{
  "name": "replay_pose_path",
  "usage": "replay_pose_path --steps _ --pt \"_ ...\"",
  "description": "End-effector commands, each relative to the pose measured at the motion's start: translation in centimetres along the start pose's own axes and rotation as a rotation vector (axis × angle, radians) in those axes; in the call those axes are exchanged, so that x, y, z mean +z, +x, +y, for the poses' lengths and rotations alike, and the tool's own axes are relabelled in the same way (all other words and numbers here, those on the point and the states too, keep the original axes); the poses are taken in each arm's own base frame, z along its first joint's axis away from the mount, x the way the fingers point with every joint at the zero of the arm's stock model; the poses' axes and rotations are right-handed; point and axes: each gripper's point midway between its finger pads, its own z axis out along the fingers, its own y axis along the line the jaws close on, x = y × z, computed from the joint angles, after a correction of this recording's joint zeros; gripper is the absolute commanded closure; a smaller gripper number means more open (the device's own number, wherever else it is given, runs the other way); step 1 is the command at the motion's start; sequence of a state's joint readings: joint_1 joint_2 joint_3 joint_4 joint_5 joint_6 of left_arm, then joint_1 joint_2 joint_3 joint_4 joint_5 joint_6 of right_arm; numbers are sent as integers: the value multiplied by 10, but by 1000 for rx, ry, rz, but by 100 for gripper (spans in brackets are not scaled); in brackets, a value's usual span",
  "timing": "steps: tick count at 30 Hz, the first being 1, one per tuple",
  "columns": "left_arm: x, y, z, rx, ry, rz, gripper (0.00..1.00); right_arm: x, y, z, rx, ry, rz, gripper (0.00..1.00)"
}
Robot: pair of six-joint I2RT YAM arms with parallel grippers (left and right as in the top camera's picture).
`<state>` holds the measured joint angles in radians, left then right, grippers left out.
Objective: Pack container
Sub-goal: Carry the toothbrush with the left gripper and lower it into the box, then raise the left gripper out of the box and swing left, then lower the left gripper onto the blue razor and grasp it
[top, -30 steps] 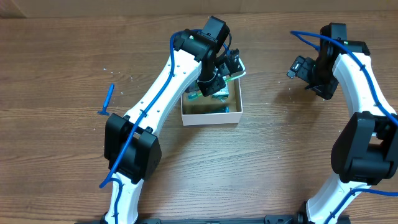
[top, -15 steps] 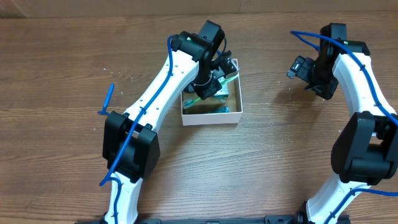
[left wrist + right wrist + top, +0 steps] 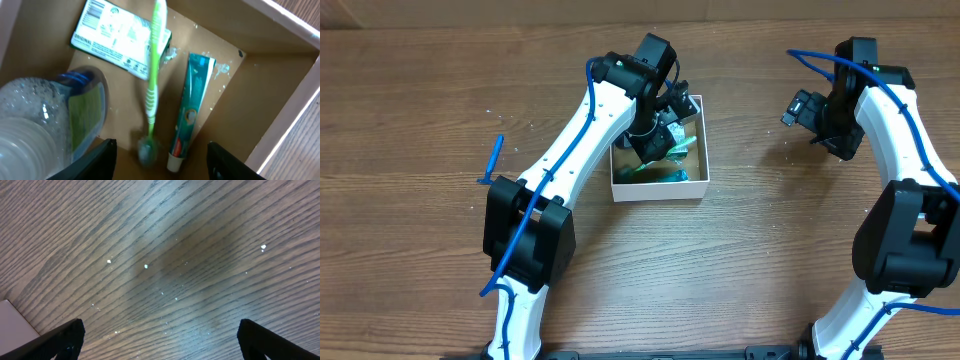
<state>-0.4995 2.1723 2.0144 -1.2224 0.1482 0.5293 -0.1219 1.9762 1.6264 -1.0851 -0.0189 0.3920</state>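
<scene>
The container, a white-walled box with a brown floor, sits mid-table. Inside lie a green toothbrush, a teal toothpaste tube, a white-and-green soap box and a clear bottle. My left gripper hangs over the box. In the wrist view it is open: the toothbrush head is blurred between the fingers and touches neither. My right gripper is open over bare wood, to the right of the box, holding nothing.
A thin blue stick-like item lies on the wooden table far to the left of the box. A white corner shows at the lower left of the right wrist view.
My left gripper has opened and let go of the green toothbrush, which now lies in the container. The arm shifted slightly left. The right arm has not moved.
</scene>
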Motion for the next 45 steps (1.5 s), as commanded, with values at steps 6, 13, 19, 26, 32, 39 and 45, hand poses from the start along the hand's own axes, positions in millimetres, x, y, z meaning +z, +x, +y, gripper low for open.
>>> replay_pose_path --steps 6,13,19,26,32,39,45 --pt "-40 -29 -6 11 -13 -91 42 -2 -2 1 1 0 -12 0" --pt "-126 -48 -28 -1 -106 -176 45 -2 -2 1 1 0 -12 0" --pt "-174 -7 9 -292 -271 -151 48 -2 -2 1 1 0 -12 0" --pt "-210 69 59 -632 -338 -121 38 -2 -2 1 1 0 -12 0" --pt "-210 118 96 -817 -315 -94 35 -2 -2 1 1 0 -12 0" --pt "-158 185 108 -966 -222 119 32 -2 -2 1 1 0 -12 0" --pt "-122 225 120 -1040 -215 208 31 -2 -2 1 1 0 -12 0"
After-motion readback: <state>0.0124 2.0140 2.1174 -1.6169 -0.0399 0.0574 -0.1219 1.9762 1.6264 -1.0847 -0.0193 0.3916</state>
